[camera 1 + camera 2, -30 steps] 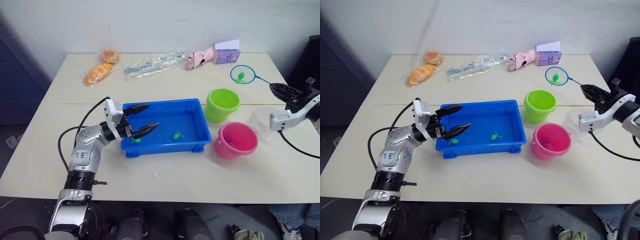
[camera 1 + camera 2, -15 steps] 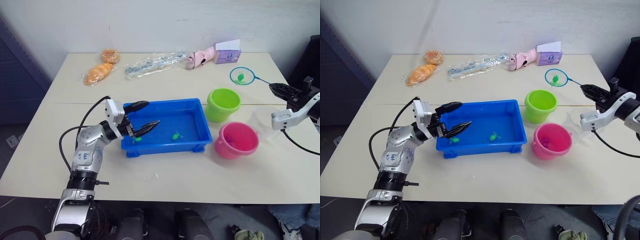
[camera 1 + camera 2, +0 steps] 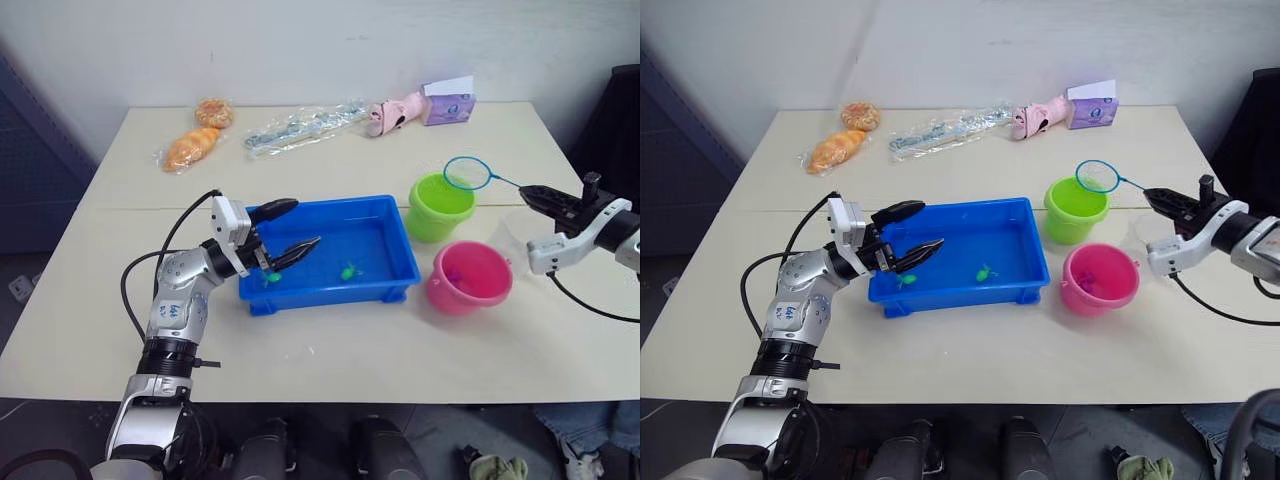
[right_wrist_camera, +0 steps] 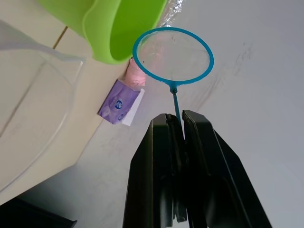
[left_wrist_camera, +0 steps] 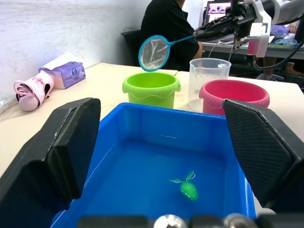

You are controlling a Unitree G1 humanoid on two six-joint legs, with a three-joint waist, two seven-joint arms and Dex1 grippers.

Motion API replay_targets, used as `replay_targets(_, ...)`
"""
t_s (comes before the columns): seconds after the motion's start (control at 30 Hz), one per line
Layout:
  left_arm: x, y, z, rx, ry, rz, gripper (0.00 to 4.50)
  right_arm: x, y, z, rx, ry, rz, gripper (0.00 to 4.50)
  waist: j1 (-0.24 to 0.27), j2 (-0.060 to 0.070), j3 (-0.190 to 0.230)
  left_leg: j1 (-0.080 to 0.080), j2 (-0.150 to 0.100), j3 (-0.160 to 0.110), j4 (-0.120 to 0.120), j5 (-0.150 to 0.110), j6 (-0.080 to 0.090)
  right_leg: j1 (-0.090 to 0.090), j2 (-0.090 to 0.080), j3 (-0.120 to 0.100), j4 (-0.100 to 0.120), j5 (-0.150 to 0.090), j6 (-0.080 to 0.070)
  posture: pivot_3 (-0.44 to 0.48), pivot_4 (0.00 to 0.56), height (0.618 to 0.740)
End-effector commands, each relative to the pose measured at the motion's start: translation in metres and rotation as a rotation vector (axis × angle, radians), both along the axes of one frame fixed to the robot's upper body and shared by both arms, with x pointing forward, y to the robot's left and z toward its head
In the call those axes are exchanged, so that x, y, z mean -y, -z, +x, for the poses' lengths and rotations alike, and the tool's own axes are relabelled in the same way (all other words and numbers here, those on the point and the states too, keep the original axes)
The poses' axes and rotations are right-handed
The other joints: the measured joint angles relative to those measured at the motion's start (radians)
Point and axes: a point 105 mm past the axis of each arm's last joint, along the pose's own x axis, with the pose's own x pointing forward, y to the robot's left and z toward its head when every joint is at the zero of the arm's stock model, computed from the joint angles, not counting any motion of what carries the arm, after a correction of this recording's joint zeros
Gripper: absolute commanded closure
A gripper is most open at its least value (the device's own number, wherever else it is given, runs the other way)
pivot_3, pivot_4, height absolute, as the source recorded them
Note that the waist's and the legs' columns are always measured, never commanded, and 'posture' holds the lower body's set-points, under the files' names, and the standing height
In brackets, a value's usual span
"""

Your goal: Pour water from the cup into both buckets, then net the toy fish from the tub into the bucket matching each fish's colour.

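You see the blue-rimmed net [image 3: 1098, 176] tilted above the green bucket [image 3: 1075, 210], the pink bucket [image 3: 1099, 280] beside it, and two green fish [image 3: 984, 271] in the blue tub [image 3: 962, 289].

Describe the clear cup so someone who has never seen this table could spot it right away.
Start at the big blue tub in the middle of the table and look toward the robot's right, past the green bucket and pink bucket. The cup stands just beyond those two. It alone is see-through, unlike the coloured buckets.
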Motion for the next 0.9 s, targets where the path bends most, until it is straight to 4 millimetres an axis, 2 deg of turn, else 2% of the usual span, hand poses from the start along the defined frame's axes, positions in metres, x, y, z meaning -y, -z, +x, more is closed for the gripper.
replay_targets(0.03,0.000,-0.008,-0.002,0.038,0.004,-0.009,0.09,0.010,-0.040,0.000,0.132,0.041,0.047,4.50,0.002,0.000,0.000,0.000,0.000,0.000,0.000,0.000,0.000,0.000,0.000,0.000,0.000,0.000,0.000,0.000,0.150,0.740)
replay_targets(0.13,0.000,-0.007,-0.004,0.034,0.017,-0.002,0.09,0.000,-0.026,-0.001,0.059,-0.007,0.065,4.50,0.003,-0.001,0.000,0.000,0.000,0.000,0.000,0.000,0.000,0.000,0.000,0.000,0.000,0.000,0.000,0.000,0.150,0.740)
replay_targets(0.27,-0.008,-0.009,-0.006,0.032,0.006,-0.010,0.09,-0.010,-0.050,-0.009,0.062,-0.058,0.323,4.50,0.003,-0.001,0.000,0.000,0.000,0.000,0.000,0.000,0.000,0.000,0.000,0.000,0.000,0.000,0.000,0.000,0.150,0.740)
replay_targets(0.37,-0.019,-0.007,-0.011,0.019,0.011,0.010,0.09,-0.021,-0.058,-0.014,-0.033,-0.094,0.592,4.50,-0.003,-0.002,0.001,0.000,0.000,0.000,0.000,0.000,0.000,0.001,0.001,0.000,-0.001,0.000,0.000,0.000,0.150,0.740)
replay_targets(0.47,-0.036,-0.009,-0.017,-0.006,0.032,0.048,0.09,-0.053,-0.044,-0.018,-0.341,-0.107,0.867,4.50,-0.008,-0.003,0.001,0.001,0.002,-0.002,0.001,-0.001,0.001,0.003,0.002,-0.001,-0.001,0.000,0.000,0.000,0.150,0.740)
replay_targets(0.53,-0.046,-0.009,-0.020,-0.020,0.046,0.081,0.09,-0.076,-0.036,-0.024,-0.512,-0.116,0.956,4.50,-0.009,-0.003,0.001,0.001,0.003,-0.003,0.001,-0.001,0.001,0.003,0.002,-0.002,-0.001,0.000,0.000,0.000,0.150,0.740)
replay_targets(0.63,-0.064,-0.006,-0.026,-0.059,0.077,0.156,0.09,-0.117,-0.012,-0.037,-0.795,-0.100,0.960,4.50,-0.007,-0.003,0.001,0.001,0.003,-0.003,0.002,-0.001,0.001,0.003,0.001,-0.002,0.000,0.000,0.000,0.000,0.150,0.740)
replay_targets(0.7,-0.073,-0.002,-0.032,-0.088,0.103,0.208,0.09,-0.136,0.000,-0.042,-0.881,-0.083,0.920,4.50,-0.004,-0.004,0.001,0.001,0.003,-0.004,0.002,-0.001,0.002,0.003,0.001,-0.003,-0.001,0.000,0.000,0.000,0.150,0.740)
replay_targets(0.83,-0.083,-0.002,-0.037,-0.093,0.126,0.260,0.09,-0.151,0.024,-0.040,-0.958,0.000,0.829,4.50,0.005,-0.004,0.001,0.001,0.002,-0.004,0.002,-0.003,0.003,0.003,-0.001,-0.003,-0.002,0.000,0.000,0.000,0.150,0.740)
replay_targets(0.9,-0.084,-0.003,-0.037,-0.095,0.126,0.264,0.09,-0.152,0.029,-0.031,-0.900,0.019,0.736,4.50,0.008,-0.005,0.001,0.000,0.001,-0.004,0.003,-0.003,0.004,0.003,-0.002,-0.003,-0.002,0.000,0.000,0.000,0.150,0.740)
